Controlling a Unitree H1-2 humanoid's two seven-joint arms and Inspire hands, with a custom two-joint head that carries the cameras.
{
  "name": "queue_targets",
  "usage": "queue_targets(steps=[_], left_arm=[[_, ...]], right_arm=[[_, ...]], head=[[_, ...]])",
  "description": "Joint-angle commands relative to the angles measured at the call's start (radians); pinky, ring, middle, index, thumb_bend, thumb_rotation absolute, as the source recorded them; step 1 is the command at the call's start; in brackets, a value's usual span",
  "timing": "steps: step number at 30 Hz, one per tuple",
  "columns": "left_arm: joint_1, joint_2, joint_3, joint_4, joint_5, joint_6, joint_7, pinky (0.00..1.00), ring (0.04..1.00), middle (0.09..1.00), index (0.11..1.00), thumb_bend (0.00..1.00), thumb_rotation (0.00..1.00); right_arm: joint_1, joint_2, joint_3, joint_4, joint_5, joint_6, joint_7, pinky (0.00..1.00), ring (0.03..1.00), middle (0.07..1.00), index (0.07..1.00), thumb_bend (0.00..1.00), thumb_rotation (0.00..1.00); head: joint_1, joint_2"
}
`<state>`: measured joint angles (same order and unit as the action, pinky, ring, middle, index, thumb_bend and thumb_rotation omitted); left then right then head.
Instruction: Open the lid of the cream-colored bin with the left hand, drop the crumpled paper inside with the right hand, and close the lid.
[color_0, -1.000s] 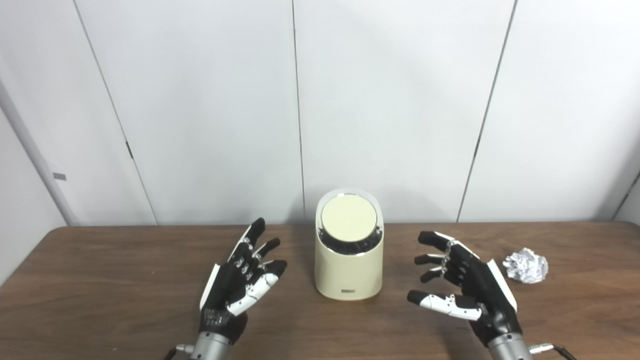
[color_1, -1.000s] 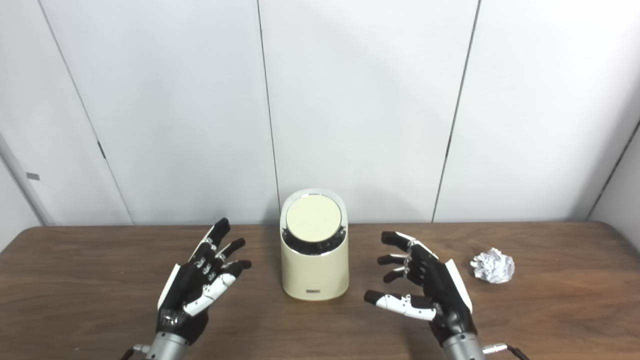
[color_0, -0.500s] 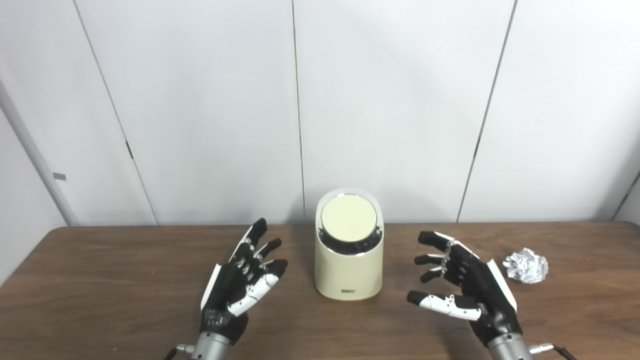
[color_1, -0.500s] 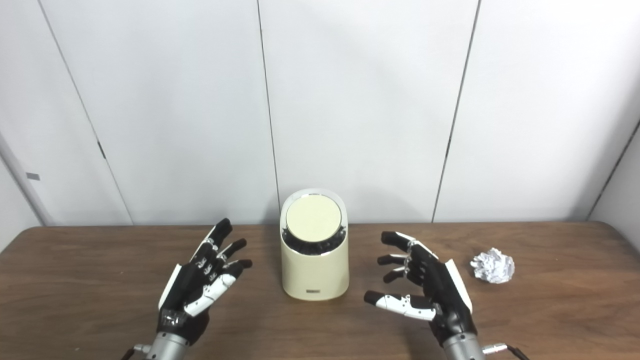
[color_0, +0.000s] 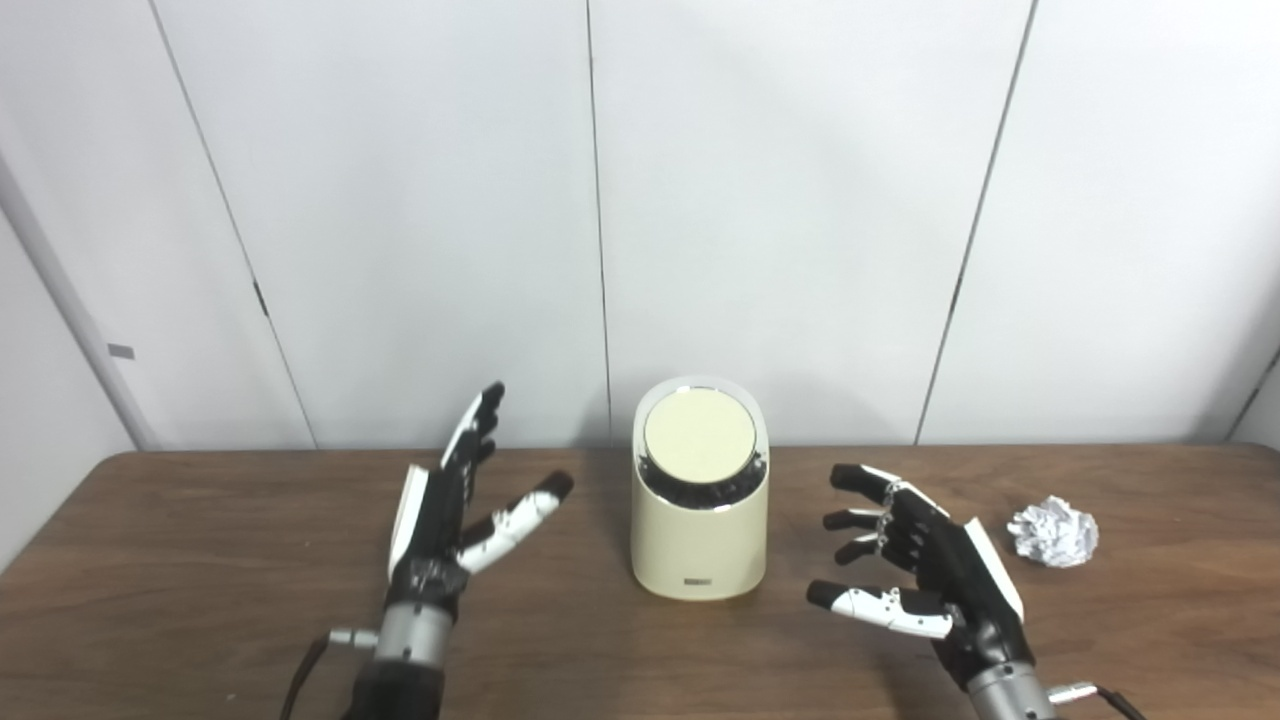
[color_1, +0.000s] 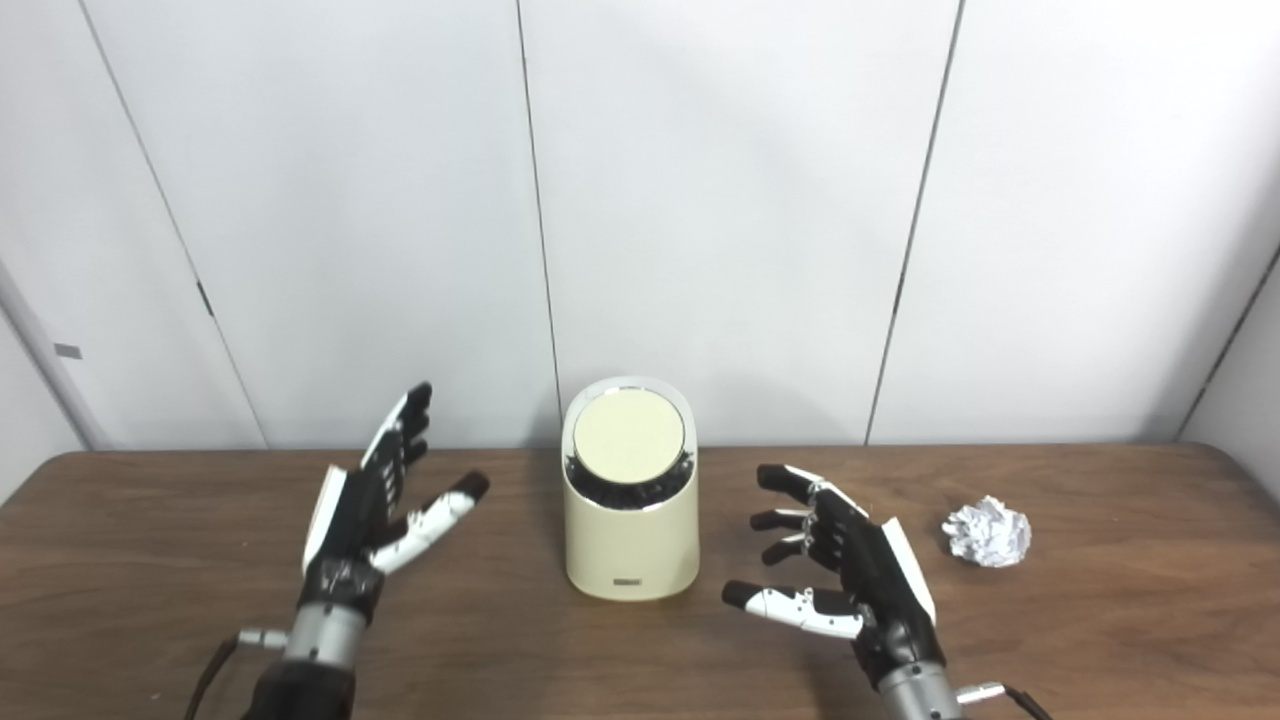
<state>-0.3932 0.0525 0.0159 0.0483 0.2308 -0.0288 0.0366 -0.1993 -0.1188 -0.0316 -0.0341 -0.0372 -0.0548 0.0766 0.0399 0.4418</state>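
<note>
Between spread hands (color_0: 445, 520) (color_0: 925, 575), closed bin (color_0: 699, 520), clear flanks.

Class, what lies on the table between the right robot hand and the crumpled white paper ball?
Only bare brown wooden table lies between right robot hand and crumpled white paper ball, in both eye views.

left hand (color_0: 440, 520) raised, fingers (color_0: 478, 420) spread; right hand (color_0: 935, 570) hovers low, fingers apart.
</note>
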Motion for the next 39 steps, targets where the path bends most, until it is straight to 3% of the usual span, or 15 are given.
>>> queue_targets(steps=[1,6,11,19,26,30,35,39], left_arm=[[-0.087,0.015,-0.012,-0.026,0.019,0.011,0.004,0.94,0.987,0.988,1.0,0.8,0.4],[-0.157,0.028,-0.033,-0.004,0.015,0.05,-0.015,0.88,0.996,1.0,1.0,0.8,0.31],[-0.213,0.047,-0.078,0.017,0.068,0.084,-0.021,0.91,1.0,1.0,1.0,0.86,0.34],[-0.265,0.054,-0.137,0.074,0.16,0.071,0.002,0.9,0.998,1.0,1.0,0.9,0.38],[-0.277,0.054,-0.179,0.095,0.231,0.089,0.007,0.86,0.989,1.0,1.0,0.9,0.38],[-0.273,0.058,-0.212,0.109,0.306,0.094,0.027,0.78,0.974,1.0,1.0,0.91,0.36],[-0.272,0.048,-0.236,0.135,0.362,0.108,0.042,0.85,0.997,1.0,1.0,0.94,0.37],[-0.277,0.047,-0.266,0.141,0.42,0.135,0.054,0.8,1.0,1.0,1.0,0.97,0.4]], right_arm=[[-0.036,0.004,-0.002,-0.026,0.003,-0.042,-0.014,0.5,0.671,0.805,0.75,0.73,0.11],[-0.037,0.005,-0.001,-0.017,-0.003,-0.057,-0.018,0.5,0.665,0.804,0.75,0.73,0.11],[-0.037,0.008,0.003,-0.025,-0.012,-0.055,-0.025,0.5,0.663,0.804,0.75,0.73,0.12],[-0.037,0.011,0.007,-0.026,-0.02,-0.057,-0.033,0.49,0.661,0.806,0.753,0.72,0.12],[-0.039,0.014,0.01,-0.03,-0.028,-0.055,-0.037,0.49,0.655,0.807,0.755,0.72,0.13],[-0.038,0.017,0.013,-0.034,-0.03,-0.054,-0.039,0.49,0.654,0.804,0.754,0.71,0.15],[-0.039,0.02,0.014,-0.032,-0.022,-0.058,-0.04,0.49,0.65,0.807,0.751,0.72,0.15],[-0.04,0.022,0.014,-0.032,-0.021,-0.06,-0.04,0.49,0.647,0.809,0.753,0.72,0.15]], head=[[-0.001,-0.002],[-0.004,-0.005],[-0.009,-0.006],[-0.017,-0.004],[-0.028,-0.004],[-0.029,-0.005],[-0.034,-0.002],[-0.036,-0.001]])
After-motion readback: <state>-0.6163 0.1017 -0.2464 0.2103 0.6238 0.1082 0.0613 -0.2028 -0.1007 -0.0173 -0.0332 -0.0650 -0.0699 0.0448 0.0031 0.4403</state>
